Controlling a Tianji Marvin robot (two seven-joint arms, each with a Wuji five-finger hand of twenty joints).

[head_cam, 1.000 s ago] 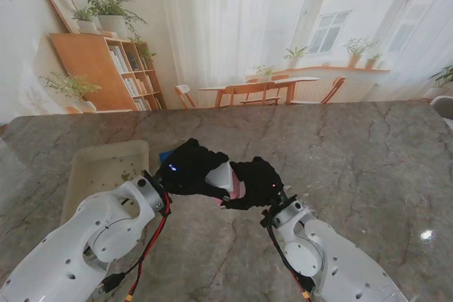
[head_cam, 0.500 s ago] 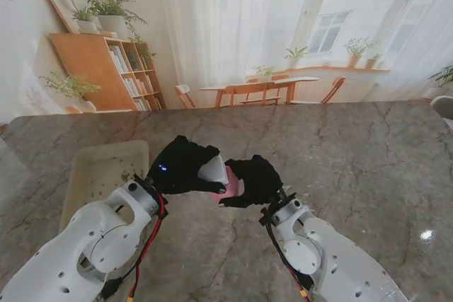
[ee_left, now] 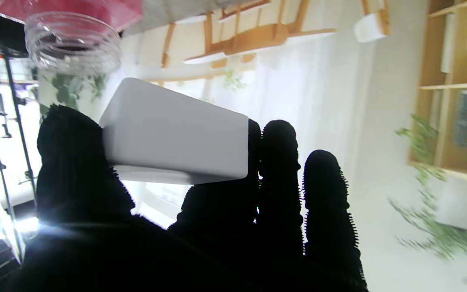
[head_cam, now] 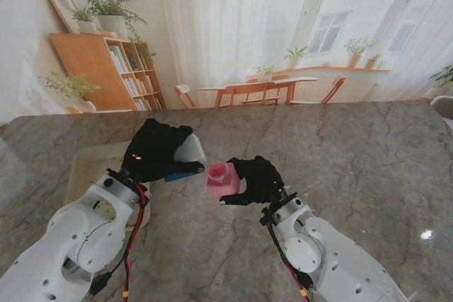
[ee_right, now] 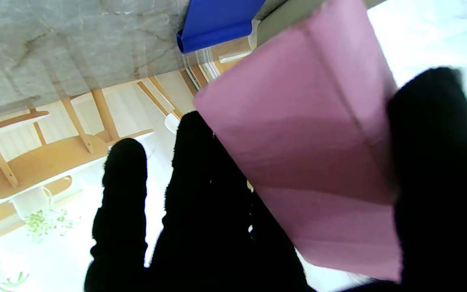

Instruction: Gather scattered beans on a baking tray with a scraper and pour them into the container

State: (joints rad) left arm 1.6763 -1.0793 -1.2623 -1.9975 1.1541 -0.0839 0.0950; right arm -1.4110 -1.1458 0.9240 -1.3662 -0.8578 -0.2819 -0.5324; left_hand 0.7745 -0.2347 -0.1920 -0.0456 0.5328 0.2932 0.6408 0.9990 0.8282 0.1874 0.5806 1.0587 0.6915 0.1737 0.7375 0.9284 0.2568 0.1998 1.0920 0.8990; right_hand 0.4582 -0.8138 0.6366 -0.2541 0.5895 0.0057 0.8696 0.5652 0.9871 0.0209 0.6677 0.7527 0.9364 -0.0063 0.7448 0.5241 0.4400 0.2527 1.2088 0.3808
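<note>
1. Stand view: the left hand [head_cam: 157,151] grips the white lid [head_cam: 190,151]; the right hand [head_cam: 256,179] clasps the pink container [head_cam: 221,181], mouth up, above the table [head_cam: 354,153].
2. Lid and container sit apart, so the container is now open.
3. The baking tray [head_cam: 88,167] lies left; the blue object [head_cam: 181,174] beside it is the scraper.
</note>
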